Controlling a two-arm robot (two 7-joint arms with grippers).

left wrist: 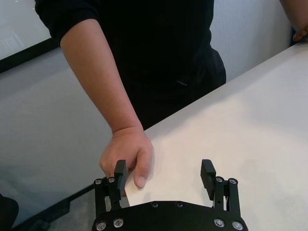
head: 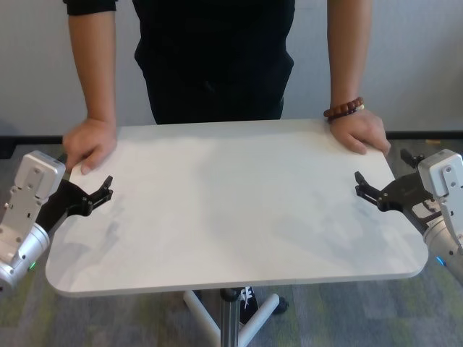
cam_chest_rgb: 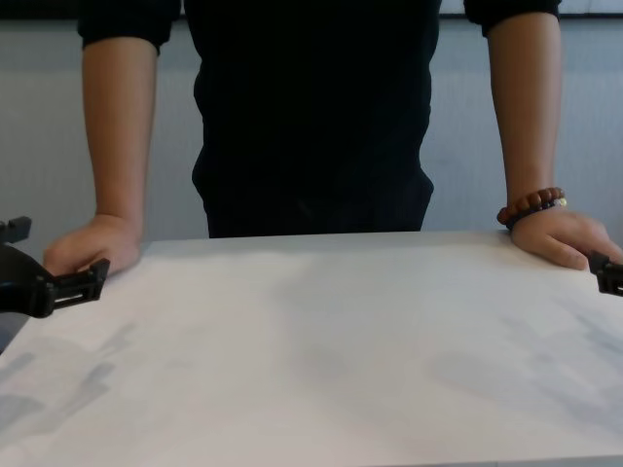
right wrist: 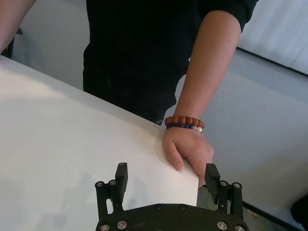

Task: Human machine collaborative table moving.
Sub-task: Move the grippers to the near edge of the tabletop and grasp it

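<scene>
Directly ahead of me stands the table point(head: 239, 210), its long axis running left to right across my front, with the human point(head: 217, 58) on the far side, one hand point(head: 90, 143) on the far left corner and the braceleted hand point(head: 362, 130) on the far right. At the left short edge my left gripper point(head: 100, 194) is spread wide, reaching in over the tabletop, and as far as I can tell not yet clamped; the wrist view shows its fingers point(left wrist: 119, 172) apart with the corner between them. My right gripper point(head: 367, 189) mirrors it at the right short edge, likewise spread and gripping nothing. Each gripper lies nearest its own edge, so I judge both must close on the board before we can lift. No containers are in sight
</scene>
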